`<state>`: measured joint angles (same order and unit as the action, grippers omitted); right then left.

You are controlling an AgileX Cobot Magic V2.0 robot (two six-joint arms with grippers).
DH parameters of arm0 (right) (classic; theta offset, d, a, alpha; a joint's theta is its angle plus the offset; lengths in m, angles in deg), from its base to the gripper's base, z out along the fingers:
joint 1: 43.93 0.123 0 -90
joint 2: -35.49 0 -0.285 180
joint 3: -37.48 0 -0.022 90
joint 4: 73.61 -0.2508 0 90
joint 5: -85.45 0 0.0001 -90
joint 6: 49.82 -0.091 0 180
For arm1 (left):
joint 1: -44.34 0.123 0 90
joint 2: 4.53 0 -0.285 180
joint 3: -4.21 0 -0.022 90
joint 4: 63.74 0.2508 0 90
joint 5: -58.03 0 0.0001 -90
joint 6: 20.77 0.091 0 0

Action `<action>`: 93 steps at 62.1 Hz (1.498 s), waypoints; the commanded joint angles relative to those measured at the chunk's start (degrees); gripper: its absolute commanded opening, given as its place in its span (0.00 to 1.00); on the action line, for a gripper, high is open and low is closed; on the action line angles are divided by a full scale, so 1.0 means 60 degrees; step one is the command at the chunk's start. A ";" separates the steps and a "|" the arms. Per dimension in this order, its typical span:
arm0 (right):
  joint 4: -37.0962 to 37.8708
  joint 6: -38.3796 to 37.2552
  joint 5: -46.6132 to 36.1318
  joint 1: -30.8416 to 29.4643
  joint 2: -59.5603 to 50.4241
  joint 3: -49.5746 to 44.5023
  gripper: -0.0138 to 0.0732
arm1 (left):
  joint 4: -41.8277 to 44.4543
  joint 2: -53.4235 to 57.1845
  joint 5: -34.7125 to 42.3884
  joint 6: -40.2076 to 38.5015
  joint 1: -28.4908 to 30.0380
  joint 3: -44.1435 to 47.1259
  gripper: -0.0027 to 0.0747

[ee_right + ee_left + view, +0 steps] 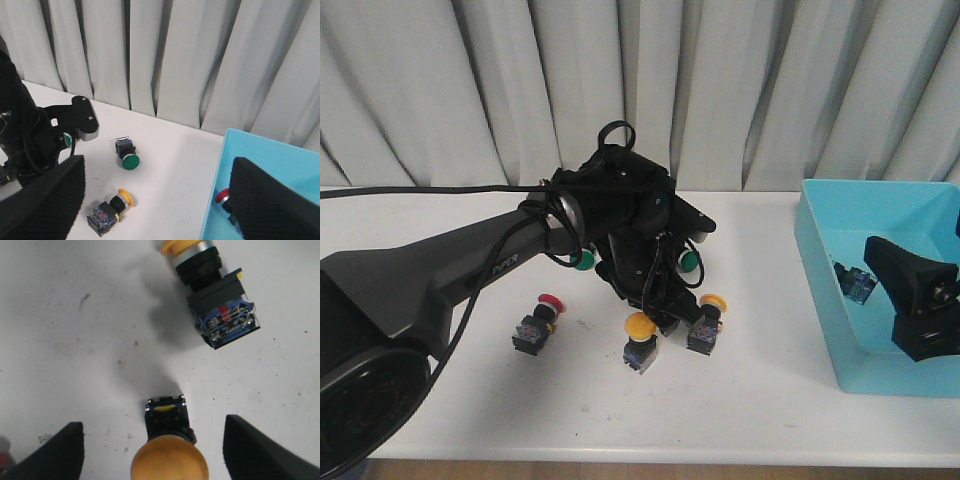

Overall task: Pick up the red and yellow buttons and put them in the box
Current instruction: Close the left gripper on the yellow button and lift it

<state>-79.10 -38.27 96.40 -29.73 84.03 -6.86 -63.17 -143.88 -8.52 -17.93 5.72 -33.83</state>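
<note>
Yellow button sits between the left arm's spread fingers.

Only readable bit afaict is pale lettering on the left arm link in the front view, ~9 o'clock from table center, looks like "PiPER" but partly cut off. Red label on the switch block in the left wrist view is too blurry to read.
</note>
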 commanded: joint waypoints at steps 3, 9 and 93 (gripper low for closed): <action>-0.0099 0.0025 -0.0880 0.0260 0.0059 0.0249 0.83 | -0.0151 0.0617 -0.0073 -0.0165 0.0022 -0.0218 0.76; -0.0100 0.0025 -0.0843 0.0346 0.0059 0.0249 0.83 | -0.0151 0.0570 -0.0300 -0.0165 0.0022 -0.0218 0.76; -0.0100 0.0033 -0.0799 0.0346 0.0059 0.0245 0.83 | -0.0095 0.0468 0.0058 -0.0023 0.0022 0.0538 0.11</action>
<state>-79.54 -38.31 95.67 -27.71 84.32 -6.87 -63.74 -144.83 -8.78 -18.31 5.72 -29.27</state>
